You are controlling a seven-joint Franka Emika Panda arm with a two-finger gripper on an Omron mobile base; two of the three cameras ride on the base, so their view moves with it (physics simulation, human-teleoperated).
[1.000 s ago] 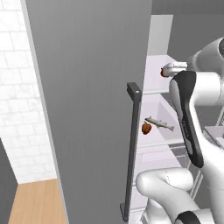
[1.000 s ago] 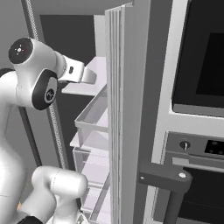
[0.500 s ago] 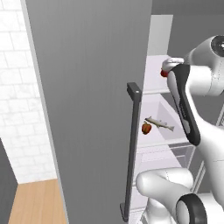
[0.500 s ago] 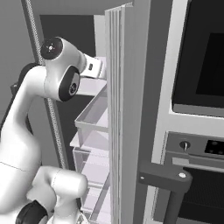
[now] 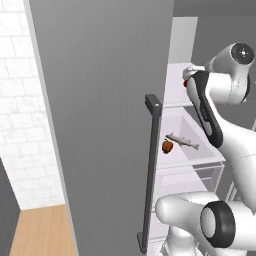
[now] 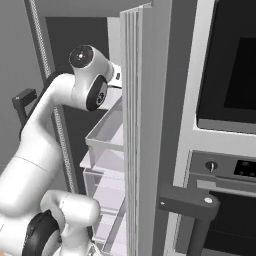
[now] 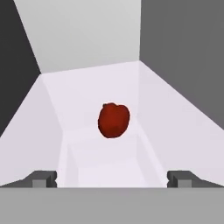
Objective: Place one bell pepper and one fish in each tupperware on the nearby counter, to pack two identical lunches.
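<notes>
Red bell pepper (image 7: 113, 120) sits mid-shelf (image 7: 83, 94), clear of its walls. We keep our gripper (image 7: 112, 178) spread, centre it, then advance.

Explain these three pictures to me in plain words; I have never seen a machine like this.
This is a white robot arm with dark joints on a driving base, reaching into an open grey fridge. Two pictures come from cameras on the base, behind the arm to its left and right. The third looks along the hand itself: the two small dark fingers at its bottom stand wide apart, holding nothing.

Straight ahead of the hand, a round red bell pepper lies on a pale fridge shelf. On a lower shelf in the left base view lie a second red-orange bell pepper and a slim silvery fish. The right base view also shows a built-in oven beside the fridge.
</notes>
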